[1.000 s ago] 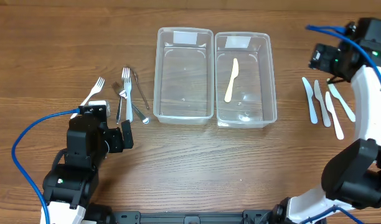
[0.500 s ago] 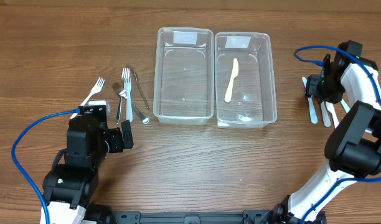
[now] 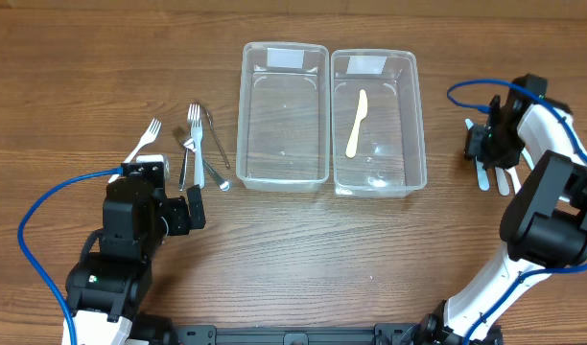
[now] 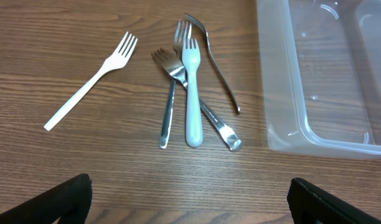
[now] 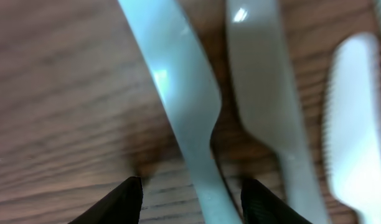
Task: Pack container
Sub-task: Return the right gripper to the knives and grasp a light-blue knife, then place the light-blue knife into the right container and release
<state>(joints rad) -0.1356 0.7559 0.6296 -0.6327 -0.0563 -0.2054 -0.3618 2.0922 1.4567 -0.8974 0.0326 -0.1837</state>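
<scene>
Two clear plastic containers stand side by side, the left one (image 3: 244,115) empty and the right one (image 3: 420,115) with a beige knife (image 3: 357,123) lying in it. To their right, my right gripper (image 3: 490,144) is low over a row of plastic knives (image 3: 482,174). In the right wrist view its half-narrowed jaws (image 5: 192,193) straddle the handle of a pale blue knife (image 5: 178,93), with a gap on each side. My left gripper (image 4: 190,202) stands wide open and holds nothing, on the near side of a pile of forks (image 4: 192,93).
A white plastic fork (image 4: 91,81) lies apart, left of the pile, which mixes metal forks (image 4: 169,93) with a pale blue one. White knives (image 5: 265,93) lie right beside the blue one. The left container's wall (image 4: 284,93) is to the right of the forks.
My right arm has come down from the back right onto the knives, and its jaws have narrowed around the pale blue knife's handle. The left arm has not moved.
</scene>
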